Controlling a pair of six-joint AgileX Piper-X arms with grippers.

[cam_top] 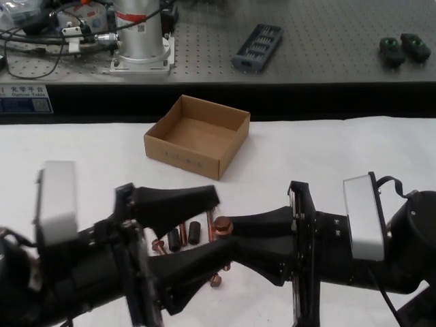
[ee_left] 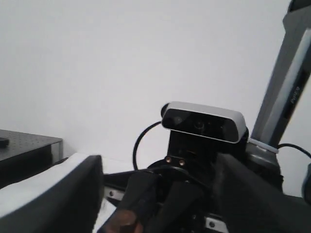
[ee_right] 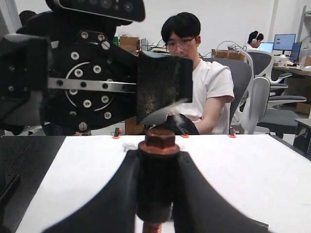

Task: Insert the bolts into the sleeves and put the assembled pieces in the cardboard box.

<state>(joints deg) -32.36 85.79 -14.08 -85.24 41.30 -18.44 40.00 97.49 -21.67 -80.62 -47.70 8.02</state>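
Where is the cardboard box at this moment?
In the high view, the cardboard box sits on the white cloth near its far edge, left of centre, beyond the loose bolts and sleeves.

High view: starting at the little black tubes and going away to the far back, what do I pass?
black sleeves → cardboard box → dark ribbed case

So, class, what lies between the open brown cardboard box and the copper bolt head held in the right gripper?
Bare white table cover and the tip of the left gripper's upper finger, as the high view shows.
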